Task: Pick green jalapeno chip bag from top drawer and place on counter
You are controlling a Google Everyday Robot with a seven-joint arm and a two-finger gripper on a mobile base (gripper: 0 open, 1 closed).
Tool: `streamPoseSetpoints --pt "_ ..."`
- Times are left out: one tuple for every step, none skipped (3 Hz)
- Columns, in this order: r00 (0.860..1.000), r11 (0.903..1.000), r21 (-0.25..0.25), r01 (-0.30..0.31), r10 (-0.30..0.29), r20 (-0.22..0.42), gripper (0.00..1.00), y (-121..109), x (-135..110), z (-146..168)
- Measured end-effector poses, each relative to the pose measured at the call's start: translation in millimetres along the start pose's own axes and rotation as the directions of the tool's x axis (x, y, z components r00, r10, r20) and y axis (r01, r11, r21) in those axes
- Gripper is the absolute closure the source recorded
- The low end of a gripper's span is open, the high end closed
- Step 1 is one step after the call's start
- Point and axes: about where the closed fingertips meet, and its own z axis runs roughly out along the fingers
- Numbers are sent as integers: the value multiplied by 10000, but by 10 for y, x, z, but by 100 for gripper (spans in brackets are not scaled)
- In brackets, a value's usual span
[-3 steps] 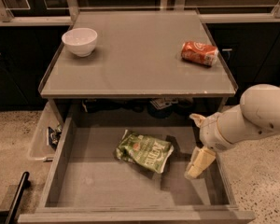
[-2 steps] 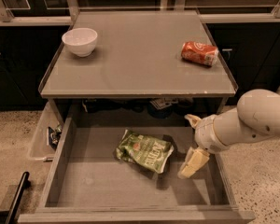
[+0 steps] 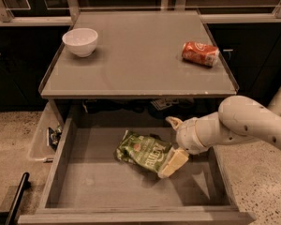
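**A:** Where do we have the claw (image 3: 166, 146)?

**B:** Low inside the drawer (image 3: 61, 168), toward its right side. It sits on the end of our pale arm (image 3: 246, 123), which comes in from the right.

**A:** And how does it stand?

**B:** Wide. We see its two fingers (image 3: 174, 161) well apart, one nearer us and one toward the drawer's back.

**A:** The bag (image 3: 140, 150)?

**B:** Flat on the drawer's floor, crumpled, just left of the claw. Its right end runs in between the fingers, and the nearer finger overlaps that edge. Whether it presses on the foil we cannot tell. The farther finger is clear of the bag.

**A:** What about the worktop (image 3: 140, 69)?

**B:** Above and behind the claw, over the drawer's back. On it we have a can (image 3: 200, 53) lying on its side, up and a little right of the claw. A white bowl (image 3: 80, 41) sits well to the claw's left, near the far left corner.
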Motion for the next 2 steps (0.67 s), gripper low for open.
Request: streamPoseSetpoints --pt "9999 9999 -69 89 -88 55 0 29 -93 238" --pt "9995 9998 158 135 -130 -274 0 43 -25 535"
